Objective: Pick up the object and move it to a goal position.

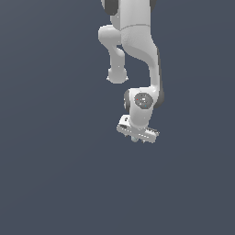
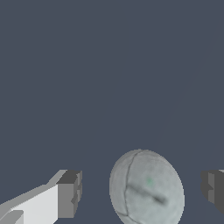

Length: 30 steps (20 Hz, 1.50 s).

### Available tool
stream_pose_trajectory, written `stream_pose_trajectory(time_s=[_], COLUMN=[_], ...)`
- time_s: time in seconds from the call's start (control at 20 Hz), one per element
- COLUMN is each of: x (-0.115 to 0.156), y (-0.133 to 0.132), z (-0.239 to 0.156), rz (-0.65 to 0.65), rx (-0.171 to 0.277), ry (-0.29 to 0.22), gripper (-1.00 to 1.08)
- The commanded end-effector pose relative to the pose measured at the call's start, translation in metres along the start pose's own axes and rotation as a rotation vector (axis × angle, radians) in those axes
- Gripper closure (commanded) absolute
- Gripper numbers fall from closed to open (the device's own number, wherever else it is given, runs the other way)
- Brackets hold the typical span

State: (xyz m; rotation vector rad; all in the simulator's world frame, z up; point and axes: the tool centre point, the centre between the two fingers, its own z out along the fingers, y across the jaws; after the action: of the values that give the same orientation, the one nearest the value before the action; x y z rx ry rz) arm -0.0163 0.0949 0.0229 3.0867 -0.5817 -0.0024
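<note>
Straddling the small pale grey matte ball [image 2: 146, 188], the white robot gripper [image 2: 142, 190] stands open, pads clear of it, seemingly lined up to close; nothing is held.

No real room, just a bare simulated scene. Flat slate-blue backdrop [image 1: 50, 174] in both views, without walls, furniture or seams. Smooth, evenly shaded white robot arm [image 1: 137, 41] and a plainly rendered pale grey ball [image 2: 146, 188], typical of a physics simulator's render.
</note>
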Motion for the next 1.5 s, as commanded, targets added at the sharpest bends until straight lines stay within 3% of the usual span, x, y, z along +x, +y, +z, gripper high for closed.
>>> stream_pose_trajectory(time_s=[0.0, 0.05, 0.85, 1.45], x=[0.001, 0.001, 0.001, 0.0], y=[-0.001, -0.001, 0.006, 0.06], z=[0.002, 0.002, -0.005, -0.066], rz=[0.0, 0.0, 0.0, 0.0], rx=[0.001, 0.001, 0.001, 0.001], ry=[0.001, 0.001, 0.001, 0.001], gripper=[-0.92, 1.08, 1.08, 1.08])
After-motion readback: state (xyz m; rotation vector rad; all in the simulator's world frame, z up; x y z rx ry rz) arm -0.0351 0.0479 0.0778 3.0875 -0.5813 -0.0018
